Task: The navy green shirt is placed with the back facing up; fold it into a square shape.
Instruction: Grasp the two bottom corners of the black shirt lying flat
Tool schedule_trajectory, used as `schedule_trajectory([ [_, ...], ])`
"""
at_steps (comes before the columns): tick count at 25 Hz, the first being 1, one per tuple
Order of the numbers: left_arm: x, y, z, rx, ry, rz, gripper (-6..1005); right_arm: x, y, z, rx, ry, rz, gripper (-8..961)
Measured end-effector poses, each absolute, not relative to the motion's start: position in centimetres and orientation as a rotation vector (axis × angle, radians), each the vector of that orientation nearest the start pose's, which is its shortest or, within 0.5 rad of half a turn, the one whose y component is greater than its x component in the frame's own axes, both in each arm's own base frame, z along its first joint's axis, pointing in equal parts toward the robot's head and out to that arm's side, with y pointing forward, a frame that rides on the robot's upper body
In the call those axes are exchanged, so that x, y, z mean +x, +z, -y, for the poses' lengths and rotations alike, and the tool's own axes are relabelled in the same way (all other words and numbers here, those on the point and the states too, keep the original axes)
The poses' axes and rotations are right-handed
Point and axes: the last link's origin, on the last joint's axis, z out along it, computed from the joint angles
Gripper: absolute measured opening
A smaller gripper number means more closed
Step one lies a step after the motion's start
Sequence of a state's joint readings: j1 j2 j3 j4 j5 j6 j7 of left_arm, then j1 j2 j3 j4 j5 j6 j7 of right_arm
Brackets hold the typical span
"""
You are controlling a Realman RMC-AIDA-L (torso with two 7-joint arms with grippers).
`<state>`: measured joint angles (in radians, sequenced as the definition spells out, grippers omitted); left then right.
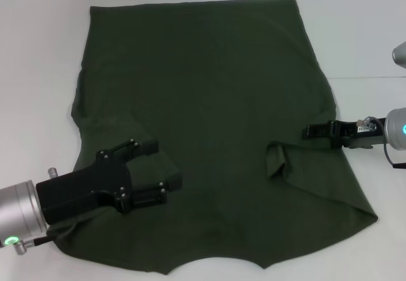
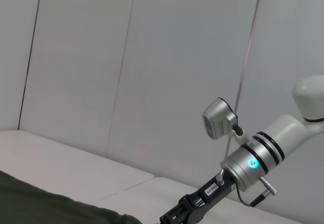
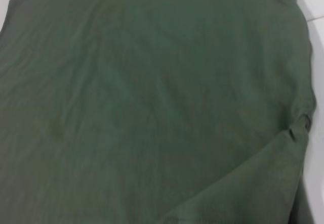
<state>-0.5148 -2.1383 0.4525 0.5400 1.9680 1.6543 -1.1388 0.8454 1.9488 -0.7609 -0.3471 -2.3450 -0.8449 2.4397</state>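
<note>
The navy green shirt [image 1: 209, 122] lies spread on the white bench [image 1: 355, 33], plain back up, filling most of the middle of the head view. The fold looks to be at an early stage: both sleeves appear already turned inward over the body, the right one ending in a small crumpled flap near the middle right, while the body itself is still a single wide sheet, so the folds that would bring it to a square remain to be made. The left end effector [image 1: 151, 170] reaches in from the near left, well above the near-left part of the cloth, its black fingers spread wide with nothing between them. The right end effector [image 1: 309, 130] comes in slanting down from the right edge, its tip at the shirt's right border just beyond the flap; whether its fingers are parted or pinching cloth I cannot tell.
</note>
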Motion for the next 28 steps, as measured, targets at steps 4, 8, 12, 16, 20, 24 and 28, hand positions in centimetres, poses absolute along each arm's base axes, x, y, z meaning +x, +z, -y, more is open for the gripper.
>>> schedule_trajectory([
  [4, -25.85, -1.13, -30.96, -2.564, -1.013, 0.505, 919, 28.51, 0.12, -44.04, -1.942, 0.269, -1.631, 797],
  [8, -25.86, -1.13, -30.88, -2.565, -1.015, 0.504, 920, 28.48, 0.08, -44.08, -1.938, 0.274, -1.633, 793],
  [12, -25.85, -1.17, -30.85, -2.565, -1.015, 0.496, 920, 28.53, -0.02, -44.07, -1.929, 0.279, -1.635, 745],
  [16, -25.85, -1.17, -30.86, -2.564, -1.015, 0.493, 919, 28.59, -0.06, -44.03, -1.93, 0.276, -1.632, 568],
  [20, -25.88, -1.17, -30.83, -2.563, -1.015, 0.493, 919, 28.72, 0.01, -44.08, -1.934, 0.264, -1.611, 409],
  [24, -25.89, -1.17, -30.82, -2.563, -1.014, 0.492, 919, 28.84, 0.09, -44.12, -1.944, 0.252, -1.584, 232],
  [28, -25.9, -1.17, -30.82, -2.563, -1.013, 0.49, 919, 29.01, 0.32, -44.13, -1.956, 0.231, -1.559, 81],
])
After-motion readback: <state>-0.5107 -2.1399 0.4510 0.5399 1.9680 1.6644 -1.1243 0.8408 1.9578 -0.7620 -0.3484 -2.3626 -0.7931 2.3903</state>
